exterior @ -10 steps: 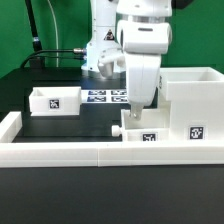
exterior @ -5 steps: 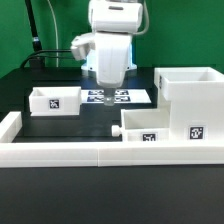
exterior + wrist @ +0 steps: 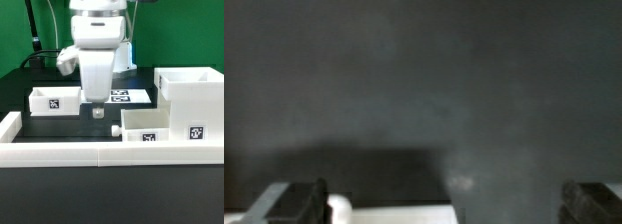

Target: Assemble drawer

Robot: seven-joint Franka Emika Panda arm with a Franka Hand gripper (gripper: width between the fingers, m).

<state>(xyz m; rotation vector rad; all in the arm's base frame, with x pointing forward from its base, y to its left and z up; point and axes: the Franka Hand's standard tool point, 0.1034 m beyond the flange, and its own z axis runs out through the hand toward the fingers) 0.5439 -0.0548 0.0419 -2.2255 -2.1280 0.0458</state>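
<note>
Shifted leftward since a second ago, the gripper (image 3: 97, 112) hangs empty, fingers (image 3: 295, 200) spread wide, over open matte black table (image 3: 60, 126). Left of it stands the smooth white left tray (image 3: 55, 100). On the right, the knobbed tray (image 3: 150, 128) sits just beside the boxy casing (image 3: 190, 95), near the rail (image 3: 80, 151).

Green backdrop (image 3: 190, 30) behind a black table (image 3: 60, 125).
</note>
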